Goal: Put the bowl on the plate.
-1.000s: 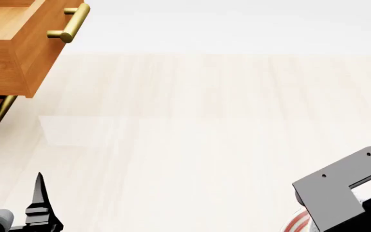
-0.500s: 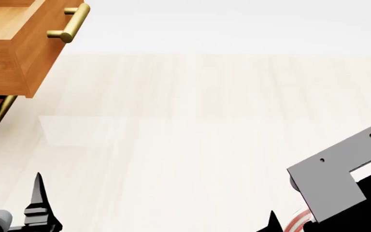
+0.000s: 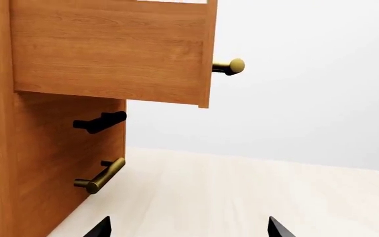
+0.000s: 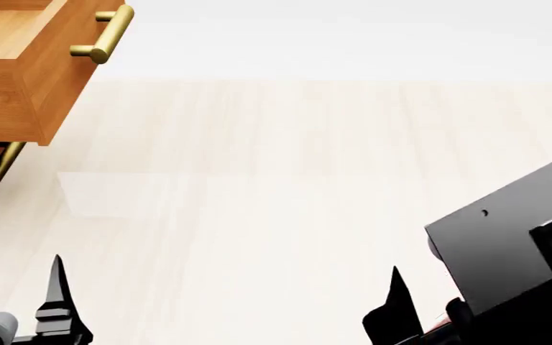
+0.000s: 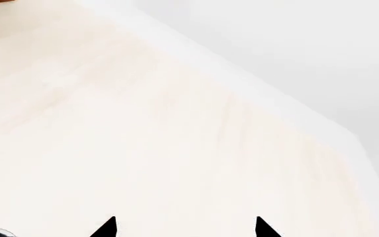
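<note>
Only a sliver of the plate shows by my right fingertip in the head view, and a dark-edged rim at the bottom left of the right wrist view. My left gripper [image 3: 188, 229] is open, its two black fingertips wide apart over bare pale wood floor, facing the wooden cabinet [image 3: 51, 163]. In the head view one left fingertip [image 4: 57, 284] pokes up at the bottom left. My right gripper [image 5: 185, 228] is open too, with nothing between its tips, only pale floor beneath. In the head view its grey wrist bracket [image 4: 497, 241] and one black fingertip [image 4: 395, 295] fill the bottom right.
The cabinet stands at the left with an open upper drawer [image 4: 17, 65] jutting out, brass bar handles [image 4: 103, 36] and one black handle [image 3: 100, 122]. Pale wood floor [image 4: 286, 180] stretches ahead to a white wall [image 3: 308, 98].
My right arm has risen and moved forward in the head view, bringing its black fingertip into sight. The left arm has not moved.
</note>
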Available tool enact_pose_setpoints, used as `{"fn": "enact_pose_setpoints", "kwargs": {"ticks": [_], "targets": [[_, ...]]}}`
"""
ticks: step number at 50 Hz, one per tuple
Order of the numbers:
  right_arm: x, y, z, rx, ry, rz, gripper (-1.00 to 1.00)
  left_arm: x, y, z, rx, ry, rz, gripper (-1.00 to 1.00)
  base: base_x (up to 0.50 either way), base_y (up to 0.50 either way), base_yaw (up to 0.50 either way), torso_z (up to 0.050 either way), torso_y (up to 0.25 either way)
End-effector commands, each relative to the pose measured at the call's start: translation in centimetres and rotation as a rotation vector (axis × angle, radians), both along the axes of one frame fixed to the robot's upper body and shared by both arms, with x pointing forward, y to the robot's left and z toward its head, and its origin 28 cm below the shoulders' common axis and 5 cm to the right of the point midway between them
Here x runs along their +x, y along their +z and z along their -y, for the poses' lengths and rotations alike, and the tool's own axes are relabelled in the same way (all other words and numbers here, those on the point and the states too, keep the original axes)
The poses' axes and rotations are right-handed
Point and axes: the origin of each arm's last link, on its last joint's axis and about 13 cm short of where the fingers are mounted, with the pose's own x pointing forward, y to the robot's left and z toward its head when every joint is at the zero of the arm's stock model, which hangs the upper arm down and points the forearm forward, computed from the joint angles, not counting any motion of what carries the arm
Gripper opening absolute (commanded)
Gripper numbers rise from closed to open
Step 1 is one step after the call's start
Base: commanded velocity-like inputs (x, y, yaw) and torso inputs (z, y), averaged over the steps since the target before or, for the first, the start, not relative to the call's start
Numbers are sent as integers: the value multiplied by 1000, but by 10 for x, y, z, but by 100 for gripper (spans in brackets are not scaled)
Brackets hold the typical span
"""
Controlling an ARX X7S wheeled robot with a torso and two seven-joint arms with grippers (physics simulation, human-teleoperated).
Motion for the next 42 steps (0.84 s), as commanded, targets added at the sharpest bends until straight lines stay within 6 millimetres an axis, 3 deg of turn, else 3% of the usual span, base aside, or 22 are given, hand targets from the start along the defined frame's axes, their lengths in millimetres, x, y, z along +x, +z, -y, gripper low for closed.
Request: {"fn": "enact_pose_setpoints", "kwargs": {"ticks": [1, 42], "targets": [[-2, 7, -5, -6, 28, 85, 100, 0, 1, 0, 2, -2, 2, 100, 0, 0, 0, 0, 0], [-6, 15, -14, -9, 193, 378, 100, -2, 5, 3, 15, -6, 10, 100, 0, 0, 0, 0, 0]]}}
